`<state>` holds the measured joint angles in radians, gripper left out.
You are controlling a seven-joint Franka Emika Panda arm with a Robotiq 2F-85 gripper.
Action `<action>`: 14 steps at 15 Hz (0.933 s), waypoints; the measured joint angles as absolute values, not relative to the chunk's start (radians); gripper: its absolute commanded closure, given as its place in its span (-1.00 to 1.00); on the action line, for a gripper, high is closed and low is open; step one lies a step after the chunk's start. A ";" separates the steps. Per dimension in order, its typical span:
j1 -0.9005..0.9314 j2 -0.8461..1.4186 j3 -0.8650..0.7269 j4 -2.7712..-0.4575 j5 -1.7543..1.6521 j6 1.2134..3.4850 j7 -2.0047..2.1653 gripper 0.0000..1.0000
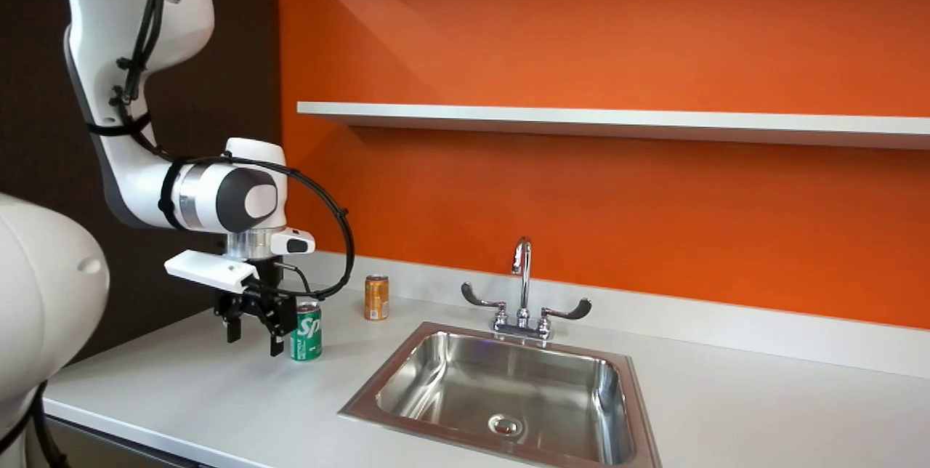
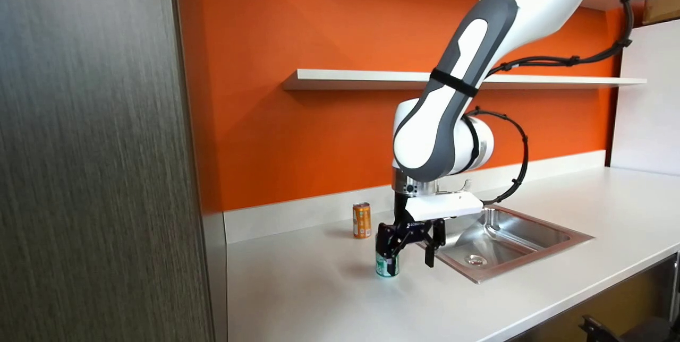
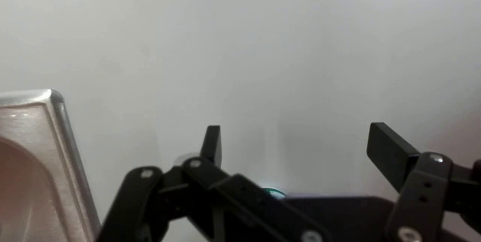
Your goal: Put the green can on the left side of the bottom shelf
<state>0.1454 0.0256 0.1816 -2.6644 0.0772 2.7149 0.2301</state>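
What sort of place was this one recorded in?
Likely a kitchenette, though whether home or office I cannot tell: a steel sink is set into a white counter, with the bottom shelf above.

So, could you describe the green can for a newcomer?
Find the steel sink. Left of it in both exterior views, the green can stands partly behind the gripper. White lettering on green distinguishes it from the orange can nearer the wall.

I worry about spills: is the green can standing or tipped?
Upright: in an exterior view, the green can stands on its base on the countertop, rim uppermost.
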 measured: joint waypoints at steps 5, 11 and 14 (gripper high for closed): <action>0.145 0.079 0.161 -2.610 0.029 2.724 0.271 -1.00; 0.146 0.124 0.136 -2.555 0.012 2.726 0.291 -1.00; 0.147 0.138 0.127 -2.547 0.010 2.755 0.311 -1.00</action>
<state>0.1472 0.1385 0.1269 -2.5468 0.0098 2.7546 0.3108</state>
